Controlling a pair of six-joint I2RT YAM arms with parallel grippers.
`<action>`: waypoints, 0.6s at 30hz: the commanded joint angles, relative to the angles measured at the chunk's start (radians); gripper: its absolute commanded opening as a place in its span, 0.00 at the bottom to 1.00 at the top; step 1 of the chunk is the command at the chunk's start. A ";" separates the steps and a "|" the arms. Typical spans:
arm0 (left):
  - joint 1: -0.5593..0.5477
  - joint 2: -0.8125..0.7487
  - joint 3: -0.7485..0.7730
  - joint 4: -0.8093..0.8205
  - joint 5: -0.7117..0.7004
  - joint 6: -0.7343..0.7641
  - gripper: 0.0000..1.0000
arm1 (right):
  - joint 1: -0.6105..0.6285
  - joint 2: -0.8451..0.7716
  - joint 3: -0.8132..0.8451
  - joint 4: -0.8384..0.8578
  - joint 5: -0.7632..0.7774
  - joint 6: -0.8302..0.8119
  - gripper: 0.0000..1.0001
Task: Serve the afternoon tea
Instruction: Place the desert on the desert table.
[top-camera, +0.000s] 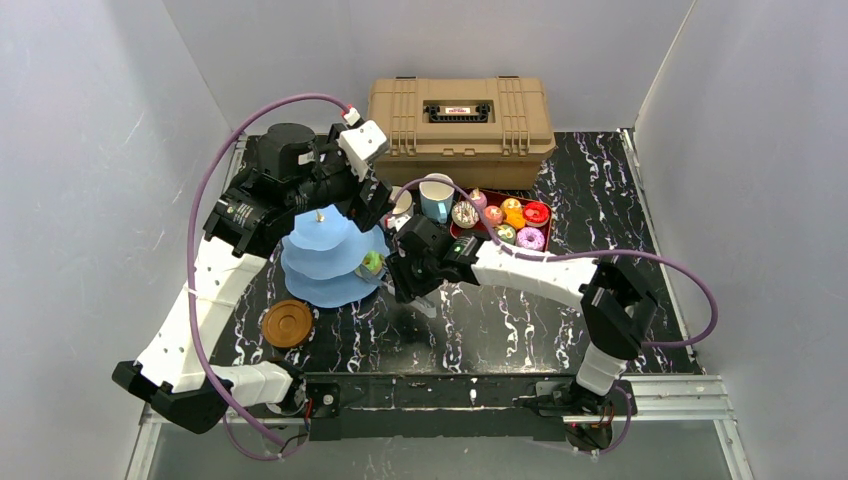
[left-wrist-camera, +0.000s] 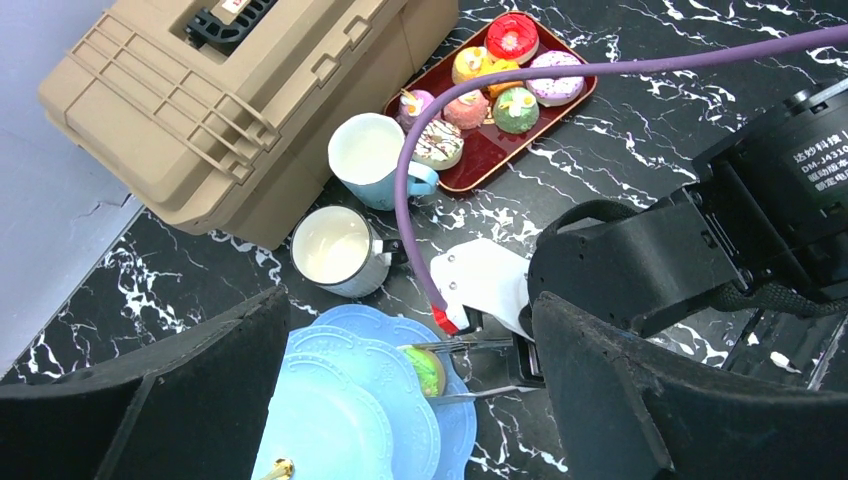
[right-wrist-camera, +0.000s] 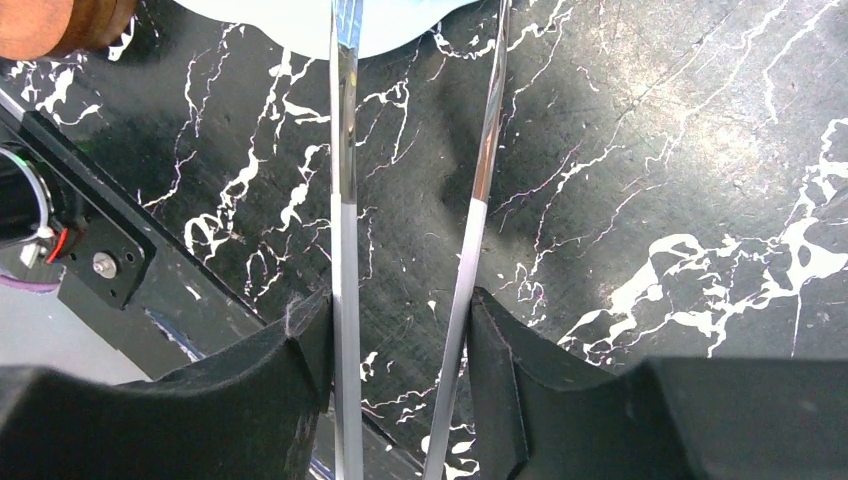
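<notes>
The light-blue three-tier cake stand (top-camera: 325, 255) (left-wrist-camera: 340, 420) stands left of centre. My right gripper (top-camera: 405, 270) (right-wrist-camera: 400, 320) is shut on metal tongs (right-wrist-camera: 344, 200) (left-wrist-camera: 480, 394). The tong tips clasp a green donut (top-camera: 371, 263) (left-wrist-camera: 428, 370) over the stand's lowest tier, partly under the middle tier. I cannot tell whether the donut rests on the tier. My left gripper (top-camera: 370, 200) (left-wrist-camera: 405, 310) hangs open above the stand, holding nothing. Behind the stand are a white mug (top-camera: 402, 203) (left-wrist-camera: 333, 248) and a light-blue mug (top-camera: 436, 197) (left-wrist-camera: 370, 158).
A dark-red tray (top-camera: 478, 235) (left-wrist-camera: 490, 150) with several small cakes and donuts lies right of the mugs. The tan toolbox (top-camera: 460, 115) (left-wrist-camera: 220, 100) fills the back. A brown saucer (top-camera: 287, 323) (right-wrist-camera: 50, 20) lies in front of the stand. A purple cable crosses above the mugs.
</notes>
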 joint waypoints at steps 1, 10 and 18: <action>0.006 -0.010 0.007 0.016 0.022 -0.013 0.89 | 0.007 -0.034 0.002 -0.026 0.055 -0.020 0.48; 0.006 -0.006 0.019 0.015 0.019 -0.011 0.89 | 0.033 -0.045 -0.104 0.032 0.096 -0.041 0.50; 0.005 -0.011 0.019 0.015 0.021 -0.016 0.89 | 0.094 -0.043 -0.210 0.148 0.212 -0.070 0.51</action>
